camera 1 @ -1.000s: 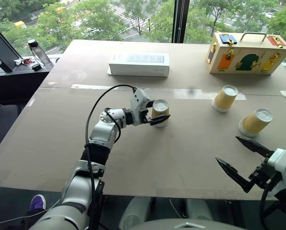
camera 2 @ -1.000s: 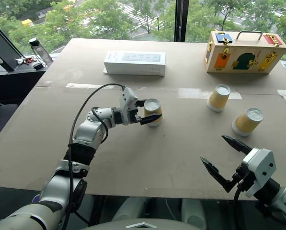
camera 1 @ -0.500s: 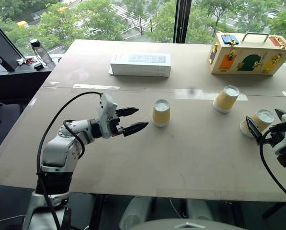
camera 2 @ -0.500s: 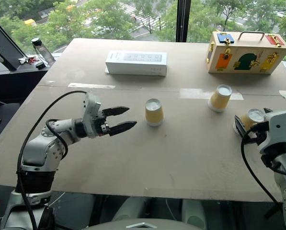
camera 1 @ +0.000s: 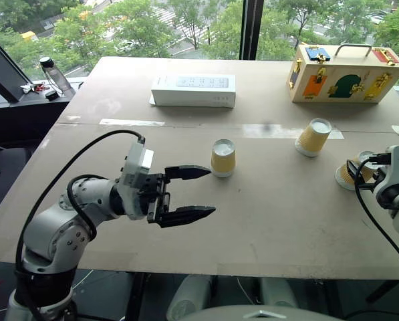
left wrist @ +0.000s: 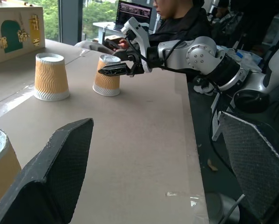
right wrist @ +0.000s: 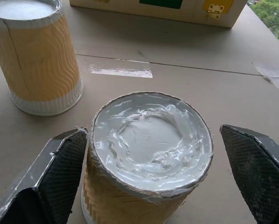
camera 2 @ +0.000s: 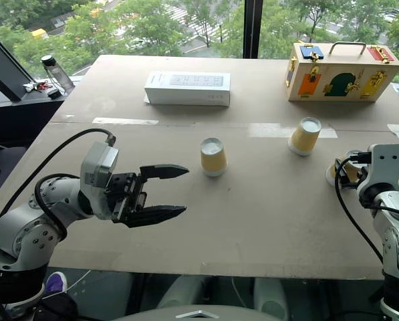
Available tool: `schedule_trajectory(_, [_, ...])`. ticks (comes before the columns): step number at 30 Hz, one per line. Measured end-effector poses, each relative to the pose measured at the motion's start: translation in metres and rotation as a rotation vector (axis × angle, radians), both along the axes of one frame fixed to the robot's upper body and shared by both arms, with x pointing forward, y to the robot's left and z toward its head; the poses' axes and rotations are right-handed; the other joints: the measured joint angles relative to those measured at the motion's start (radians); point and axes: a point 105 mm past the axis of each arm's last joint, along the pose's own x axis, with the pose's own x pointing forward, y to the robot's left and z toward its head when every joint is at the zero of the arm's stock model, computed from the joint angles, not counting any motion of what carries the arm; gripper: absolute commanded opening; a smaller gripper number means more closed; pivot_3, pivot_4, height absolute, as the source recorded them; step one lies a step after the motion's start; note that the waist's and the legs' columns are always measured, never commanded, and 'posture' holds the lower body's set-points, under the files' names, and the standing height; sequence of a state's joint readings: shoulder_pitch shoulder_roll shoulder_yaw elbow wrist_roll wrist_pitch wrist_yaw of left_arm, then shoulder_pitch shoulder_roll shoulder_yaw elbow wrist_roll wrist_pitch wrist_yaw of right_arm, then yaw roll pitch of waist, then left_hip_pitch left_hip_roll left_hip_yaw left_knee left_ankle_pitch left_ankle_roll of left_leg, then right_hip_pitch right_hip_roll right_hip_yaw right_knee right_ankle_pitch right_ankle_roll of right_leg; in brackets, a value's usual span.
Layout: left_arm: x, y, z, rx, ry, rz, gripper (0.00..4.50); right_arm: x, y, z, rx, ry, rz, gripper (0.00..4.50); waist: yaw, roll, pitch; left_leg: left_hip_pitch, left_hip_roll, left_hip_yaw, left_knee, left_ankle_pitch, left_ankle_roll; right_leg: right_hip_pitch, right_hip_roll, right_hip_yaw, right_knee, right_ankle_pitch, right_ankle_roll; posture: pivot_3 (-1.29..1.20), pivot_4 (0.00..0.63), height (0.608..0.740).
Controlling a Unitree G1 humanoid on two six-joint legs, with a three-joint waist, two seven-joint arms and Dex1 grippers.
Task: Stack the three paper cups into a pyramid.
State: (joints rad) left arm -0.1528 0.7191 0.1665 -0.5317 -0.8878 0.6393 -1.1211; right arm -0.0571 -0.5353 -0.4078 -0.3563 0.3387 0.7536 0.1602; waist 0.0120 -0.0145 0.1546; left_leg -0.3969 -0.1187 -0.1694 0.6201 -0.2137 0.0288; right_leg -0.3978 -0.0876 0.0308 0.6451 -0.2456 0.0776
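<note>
Tabletop (camera 1: 266, 221): 3 cups (camera 1: 223, 158), apart

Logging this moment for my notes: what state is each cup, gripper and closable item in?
Middle cup: upside down, standing alone.
Far cup: upside down, unstacked.
Right cup: upside down, between open gripper fingers.
Left gripper: open, empty.
Right gripper: open around right cup.
Wooden latch box: shut.
Bottle: capped, upright.
</note>
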Motion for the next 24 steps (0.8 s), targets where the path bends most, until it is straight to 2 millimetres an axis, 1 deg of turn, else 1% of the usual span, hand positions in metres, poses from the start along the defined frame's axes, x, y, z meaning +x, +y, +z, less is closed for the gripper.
schedule_trajectory(1, [0.000, 0.000, 0.000, -0.002, 0.002, 0.005, 4.50, 0.000, 0.000, -0.002, 0.008, 0.008, 0.001, 3.77, 0.001, 0.000, 0.000, 0.000, 0.000, 0.000, 0.000, 0.000, 0.000, 0.000, 0.000, 0.000, 0.000, 0.000, 0.000, 0.00, 0.150, 0.740])
schedule_trajectory(3, [0.001, 0.000, 0.001, -0.005, 0.004, 0.010, 4.50, 0.000, 0.001, -0.003, 0.014, 0.009, 0.005, 2.90, 0.001, 0.000, 0.000, 0.000, 0.000, 0.000, 0.000, 0.000, 0.000, 0.000, 0.000, 0.000, 0.000, 0.000, 0.000, 0.00, 0.150, 0.740])
schedule_trajectory(4, [0.001, 0.000, 0.001, -0.006, 0.004, 0.011, 4.50, 0.000, 0.002, -0.002, 0.013, 0.005, 0.010, 2.65, 0.000, 0.000, 0.000, 0.000, 0.000, 0.000, 0.000, 0.000, 0.000, 0.000, 0.000, 0.000, 0.000, 0.000, 0.000, 0.00, 0.150, 0.740])
schedule_trajectory(7, [0.002, 0.000, 0.001, -0.007, 0.003, 0.024, 4.50, 0.000, 0.009, 0.002, 0.029, -0.011, 0.061, 2.65, 0.000, 0.001, 0.000, 0.000, 0.000, 0.000, 0.000, 0.000, 0.000, 0.000, 0.000, 0.000, 0.000, 0.000, 0.000, 0.00, 0.150, 0.740])
schedule_trajectory(9, [0.003, 0.000, 0.001, -0.011, 0.002, 0.035, 4.50, -0.002, 0.024, 0.011, 0.049, -0.041, 0.149, 2.65, 0.000, 0.001, 0.001, 0.000, 0.000, 0.000, -0.001, 0.000, 0.000, 0.000, 0.000, 0.000, 0.000, 0.000, 0.000, 0.00, 0.150, 0.740])
schedule_trajectory(11, [0.006, 0.001, 0.000, -0.022, 0.004, 0.058, 4.50, -0.006, 0.048, 0.025, 0.069, -0.080, 0.292, 2.65, -0.003, 0.002, 0.001, 0.000, 0.000, 0.000, -0.001, 0.000, 0.000, 0.000, 0.000, 0.000, -0.001, 0.000, 0.000, 0.00, 0.150, 0.740])
schedule_trajectory(13, [0.010, 0.008, -0.003, -0.044, 0.010, 0.118, 4.50, -0.012, 0.084, 0.042, 0.087, -0.125, 0.490, 2.65, -0.012, 0.002, 0.001, 0.001, 0.001, 0.000, -0.002, 0.000, 0.000, 0.000, -0.001, 0.000, -0.001, 0.000, 0.000, 0.00, 0.150, 0.740])
schedule_trajectory(14, [0.012, 0.010, -0.005, -0.050, 0.018, 0.141, 4.50, -0.015, 0.098, 0.047, 0.090, -0.136, 0.561, 2.65, -0.013, 0.002, 0.001, 0.000, 0.001, -0.001, -0.002, 0.000, 0.000, 0.000, -0.001, 0.000, -0.001, 0.000, 0.000, 0.00, 0.150, 0.740])
schedule_trajectory(15, [0.014, 0.014, -0.008, -0.057, 0.027, 0.174, 4.50, -0.016, 0.116, 0.050, 0.097, -0.139, 0.641, 2.65, -0.015, 0.002, 0.001, 0.000, 0.001, -0.001, -0.002, 0.000, 0.000, 0.000, -0.001, 0.000, -0.001, 0.000, 0.000, 0.00, 0.150, 0.740])
schedule_trajectory(16, [0.016, 0.021, -0.011, -0.066, 0.037, 0.220, 4.50, -0.011, 0.136, 0.053, 0.099, -0.146, 0.713, 2.65, -0.023, 0.001, 0.001, 0.001, 0.001, 0.000, -0.002, 0.000, 0.000, 0.000, -0.002, 0.000, -0.001, 0.000, 0.000, 0.00, 0.150, 0.740])
schedule_trajectory(17, [0.016, 0.027, -0.014, -0.068, 0.040, 0.258, 4.50, -0.005, 0.154, 0.054, 0.101, -0.149, 0.757, 2.65, -0.028, 0.001, 0.001, 0.001, 0.002, 0.001, -0.002, 0.000, 0.000, 0.000, -0.002, 0.000, -0.001, 0.000, -0.001, 0.00, 0.150, 0.740])
schedule_trajectory(19, [0.016, 0.039, -0.018, -0.065, 0.041, 0.331, 4.50, 0.007, 0.179, 0.051, 0.104, -0.141, 0.809, 2.65, -0.027, 0.001, 0.001, 0.002, 0.002, 0.000, -0.002, 0.000, 0.000, 0.000, -0.002, -0.001, -0.001, 0.000, -0.002, 0.00, 0.150, 0.740])
schedule_trajectory(21, [0.015, 0.048, -0.021, -0.055, 0.040, 0.375, 4.50, 0.012, 0.187, 0.043, 0.099, -0.113, 0.826, 2.65, -0.019, 0.001, 0.001, 0.000, 0.002, -0.001, -0.002, 0.000, 0.000, -0.001, -0.002, -0.003, -0.002, 0.001, -0.002, 0.00, 0.150, 0.740])
schedule_trajectory(22, [0.013, 0.053, -0.024, -0.047, 0.044, 0.404, 4.50, 0.016, 0.191, 0.037, 0.089, -0.093, 0.834, 2.65, -0.013, 0.001, 0.001, 0.000, 0.001, -0.001, -0.002, 0.002, -0.003, -0.002, -0.001, -0.003, -0.002, 0.001, -0.001, 0.00, 0.150, 0.740])
schedule_trajectory(24, [0.012, 0.058, -0.025, -0.042, 0.044, 0.434, 4.50, 0.020, 0.191, 0.026, 0.071, -0.058, 0.837, 2.65, -0.002, 0.001, 0.001, -0.002, 0.000, 0.000, -0.002, 0.002, -0.004, -0.003, -0.002, -0.003, -0.003, 0.001, -0.001, 0.00, 0.150, 0.740])
